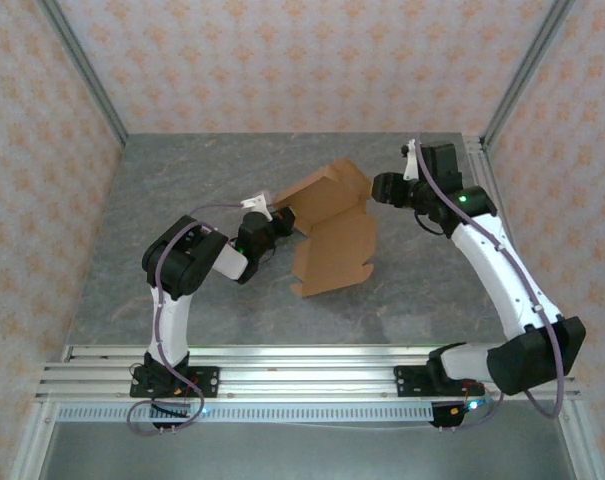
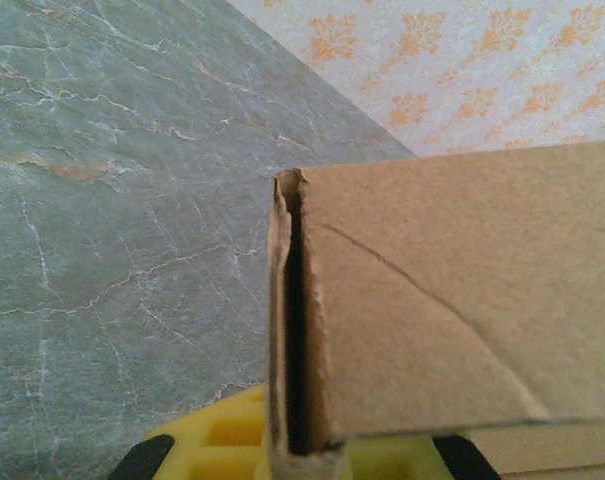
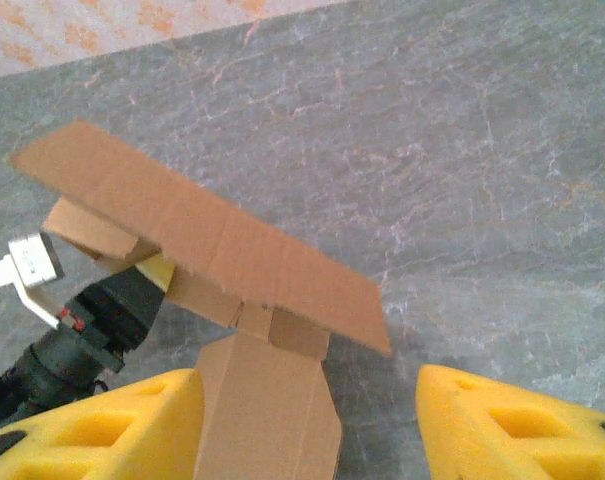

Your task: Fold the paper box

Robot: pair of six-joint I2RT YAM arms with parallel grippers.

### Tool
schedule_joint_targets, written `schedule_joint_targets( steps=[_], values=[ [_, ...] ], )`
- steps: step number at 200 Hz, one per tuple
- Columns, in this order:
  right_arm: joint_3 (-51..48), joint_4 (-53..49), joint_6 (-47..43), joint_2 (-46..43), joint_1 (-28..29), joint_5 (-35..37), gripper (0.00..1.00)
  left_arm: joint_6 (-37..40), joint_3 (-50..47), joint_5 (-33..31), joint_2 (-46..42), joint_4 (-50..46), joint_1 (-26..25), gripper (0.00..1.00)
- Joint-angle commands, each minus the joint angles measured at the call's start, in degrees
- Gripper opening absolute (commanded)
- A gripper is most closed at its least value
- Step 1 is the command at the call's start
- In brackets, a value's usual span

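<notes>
Yellow left fingers [image 2: 212, 448] sit lowest in the left wrist view, closed on a doubled wall edge of the paper box [image 2: 452, 300], which rises straight up from between them. The right fingers [image 3: 512, 420] are partly open and grip nothing. A narrow cardboard panel lies well beyond them, touching neither pad.

The largest risk, as I judge it, is to the whole box. It lies between the two sets of fingers over the grey tabletop [image 1: 182, 180] and is held by one pinch only. A hard push from the open right fingers could twist it out of that pinch or skid it sideways. A lesser risk is that the broad panel beyond the right fingers, tilted and unsupported, folds off its crease or springs back if pressed off-centre. The least is that the thin edge inside the left fingers crushes or tears, since its two layers already gape slightly.

The box is plain tan cardboard, half formed. One big panel slopes down toward the near side of the left fingers, and a raised part stands beyond them. Crease lines cross the broad panel. A small tab hangs under it, and a diagonal score runs across the wall above the left fingers.
</notes>
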Motion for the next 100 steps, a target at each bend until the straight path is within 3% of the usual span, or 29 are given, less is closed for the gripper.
schedule_joint_targets(
  steps=[1,39,61,100],
  values=[
    [4.46,2.68,0.92,3.59,-1.4,0.1,0.57,0.23,-0.86,-0.62,1.6,-1.42,0.59,0.0],
    [10.72,0.43,-2.78,10.89,-2.47,-3.23,0.5,1.93,0.07,0.65,0.84,-3.38,0.75,0.0],
    [10.59,0.46,-5.91,13.05,-1.53,-7.82,0.45,1.57,-0.16,0.52,0.49,-3.17,0.75,0.0],
    [8.45,-1.84,-12.34,12.55,1.52,-9.08,0.4,1.72,0.34,1.49,0.23,-3.91,0.78,0.0]
  ],
)
